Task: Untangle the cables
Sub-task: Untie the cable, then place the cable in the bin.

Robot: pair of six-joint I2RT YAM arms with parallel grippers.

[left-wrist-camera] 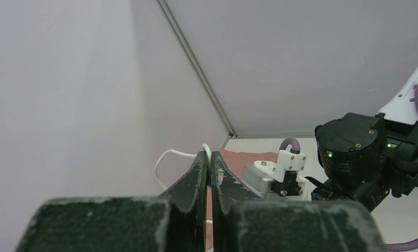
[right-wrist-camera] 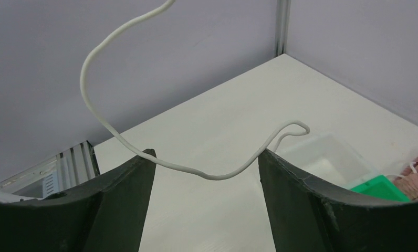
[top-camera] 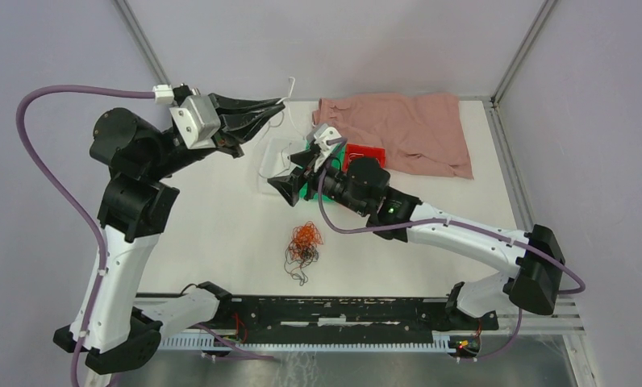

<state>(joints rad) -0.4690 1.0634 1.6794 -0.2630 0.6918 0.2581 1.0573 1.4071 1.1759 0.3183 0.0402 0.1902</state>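
Note:
A tangle of orange-brown and black cables [top-camera: 303, 245] lies on the white table in front of the arms. My left gripper [top-camera: 279, 105] is raised at the back and shut on a white cable [top-camera: 290, 87]. In the left wrist view the white cable [left-wrist-camera: 164, 156] loops out from the closed fingertips [left-wrist-camera: 202, 157] of that gripper [left-wrist-camera: 210, 155]. My right gripper [top-camera: 289, 190] is open, above the table near a clear container. In the right wrist view the white cable [right-wrist-camera: 217, 176] hangs slack across the gap between the open jaws of that gripper [right-wrist-camera: 204, 157], with nothing gripped.
A pink cloth [top-camera: 402, 129] lies at the back right. A clear plastic container [top-camera: 274, 161] sits behind the right gripper, also seen in the right wrist view [right-wrist-camera: 330, 152]. A red box [top-camera: 364, 153] and a green box [right-wrist-camera: 386, 189] sit beside it. Grey walls surround the table.

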